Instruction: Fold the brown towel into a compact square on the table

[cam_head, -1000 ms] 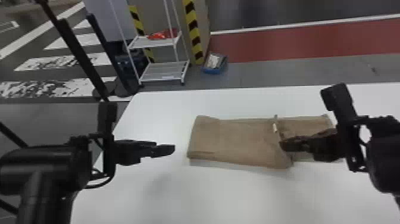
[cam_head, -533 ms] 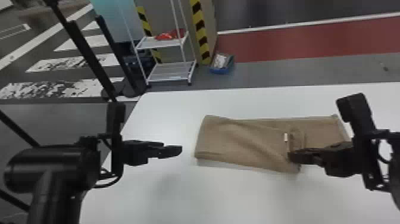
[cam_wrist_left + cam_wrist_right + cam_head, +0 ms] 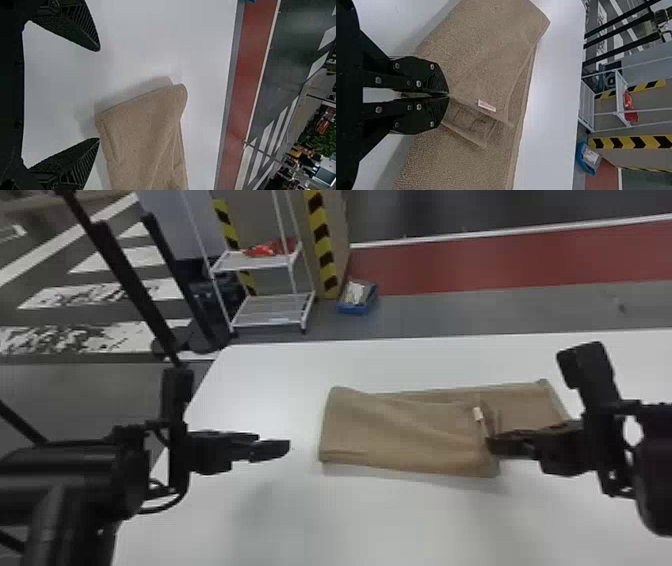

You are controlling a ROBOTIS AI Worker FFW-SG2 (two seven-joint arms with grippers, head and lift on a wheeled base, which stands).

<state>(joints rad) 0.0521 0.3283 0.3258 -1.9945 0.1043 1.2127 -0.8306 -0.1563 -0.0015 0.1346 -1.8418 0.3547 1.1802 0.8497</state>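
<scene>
In the head view, the brown towel (image 3: 395, 435) lies partly folded on the white table (image 3: 360, 520), longer from side to side than from front to back, between the two grippers. The left gripper (image 3: 274, 447) hangs over the table, apart from the towel's left end, while the right gripper (image 3: 495, 446) is at the towel, near a small pale tag (image 3: 478, 413). Past the table stand a white rack (image 3: 272, 310) and a blue bin (image 3: 356, 301) (the bin has something pale in it). In the left wrist view, the left gripper (image 3: 99, 95) is released, fingers spread wide, with a folded end of the towel near. In the right wrist view, the right gripper (image 3: 447, 95) is clenched, pinching the towel's upper layer beside the tag.
</scene>
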